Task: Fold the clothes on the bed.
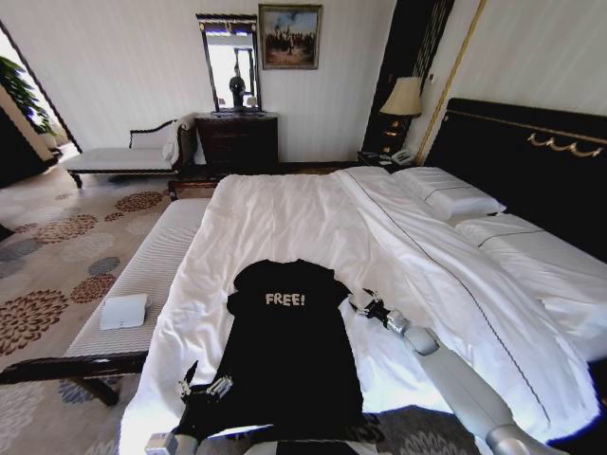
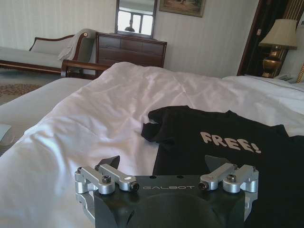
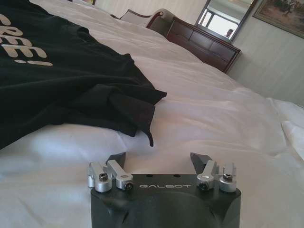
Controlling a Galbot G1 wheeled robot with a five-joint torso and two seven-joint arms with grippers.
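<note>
at the near edge of the bed [image 1: 285,209], the left gripper [image 1: 207,391] sits low over the white duvet [image 1: 275,223], at the bottom-left corner of the t-shirt [image 1: 289,351]. its wrist view shows both fingers spread wide with nothing between them, the left tip over the duvet and the right tip over black cloth; whether either tip touches is hard to judge from this angle.

the t-shirt lies flat and face up on the near half of the bed, hem toward the robot, collar toward the far side, white "free!" lettering [image 1: 285,300] on the chest. its left sleeve [image 2: 154,129] is bunched against the duvet.

just beside the shirt's left sleeve [image 3: 126,107], the right gripper [image 1: 365,305] rests low at the duvet. its fingers are also wide apart and empty, and the sleeve's folded edge lies just ahead of them, apart from the tips.

farther off, two pillows [image 1: 450,194] lie against the dark headboard [image 1: 531,161]. a bench [image 1: 142,275] runs along the bed's left side. beyond stand a dresser [image 1: 237,140] with a mirror [image 1: 230,62] and a lamp [image 1: 402,100].
</note>
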